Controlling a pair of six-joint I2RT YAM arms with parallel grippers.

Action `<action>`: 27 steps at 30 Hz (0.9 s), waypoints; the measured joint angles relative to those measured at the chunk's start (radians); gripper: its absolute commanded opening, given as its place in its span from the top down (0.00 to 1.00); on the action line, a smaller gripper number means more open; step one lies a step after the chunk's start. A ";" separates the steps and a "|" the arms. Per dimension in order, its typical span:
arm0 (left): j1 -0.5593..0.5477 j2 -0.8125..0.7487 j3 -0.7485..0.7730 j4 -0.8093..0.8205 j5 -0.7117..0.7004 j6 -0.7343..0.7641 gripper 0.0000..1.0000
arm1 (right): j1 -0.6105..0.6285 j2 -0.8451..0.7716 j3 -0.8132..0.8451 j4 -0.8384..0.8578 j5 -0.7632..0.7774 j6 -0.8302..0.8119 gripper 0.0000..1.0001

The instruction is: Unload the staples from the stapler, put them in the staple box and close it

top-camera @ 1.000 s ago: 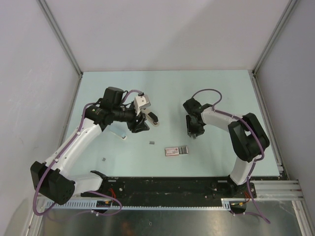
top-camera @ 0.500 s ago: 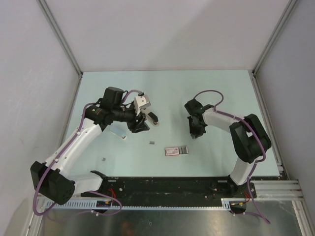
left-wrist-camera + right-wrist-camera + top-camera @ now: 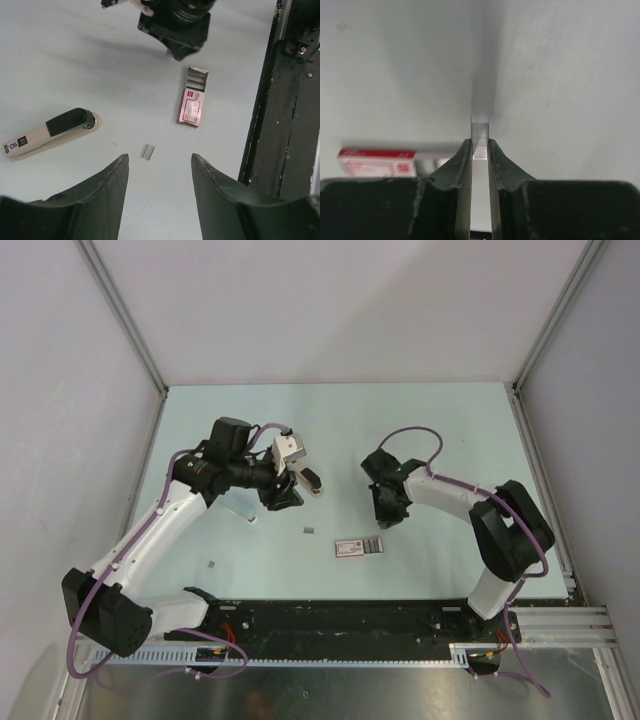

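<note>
The stapler (image 3: 50, 132) lies on the table, cream body with a black top; in the top view it (image 3: 303, 468) is just beyond my left gripper. My left gripper (image 3: 160, 157) is open and empty above the table (image 3: 283, 494). A short strip of staples (image 3: 148, 152) lies loose just ahead of its fingertips and also shows in the top view (image 3: 309, 530). My right gripper (image 3: 480, 150) is shut on another silvery strip of staples (image 3: 480, 132), whose end sticks out past the fingertips. In the top view it (image 3: 386, 516) hangs above the table, just above and right of the box.
A flat red and white box (image 3: 357, 546) lies open near the front edge, also seen in the left wrist view (image 3: 192, 102) and the right wrist view (image 3: 377, 160). A tiny grey bit (image 3: 211, 565) lies at front left. The black base rail (image 3: 280, 125) runs along the near edge.
My right gripper has moved left and slightly nearer the box, and has closed on the staple strip. The left arm, stapler and loose staples have not moved.
</note>
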 measured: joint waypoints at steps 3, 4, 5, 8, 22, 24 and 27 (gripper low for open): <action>0.000 -0.002 -0.003 0.000 0.000 0.000 0.42 | 0.076 -0.055 0.000 -0.027 0.004 0.045 0.93; 0.000 -0.002 -0.005 0.000 0.000 0.000 0.42 | 0.103 -0.077 0.000 -0.035 0.005 0.062 0.93; 0.000 -0.003 -0.008 0.000 0.000 0.000 0.42 | 0.134 -0.102 0.000 -0.045 0.004 0.084 0.94; 0.000 -0.004 -0.010 0.000 0.000 0.000 0.42 | 0.192 -0.142 0.000 -0.063 0.003 0.135 0.93; 0.000 -0.016 -0.016 0.000 0.000 0.000 0.42 | 0.323 -0.132 -0.042 -0.088 0.061 0.320 0.94; 0.000 -0.016 -0.016 0.000 0.000 0.000 0.42 | 0.325 -0.132 -0.060 -0.086 0.066 0.335 0.94; 0.000 -0.016 -0.016 0.000 0.000 0.000 0.42 | 0.325 -0.131 -0.076 -0.078 0.075 0.345 0.94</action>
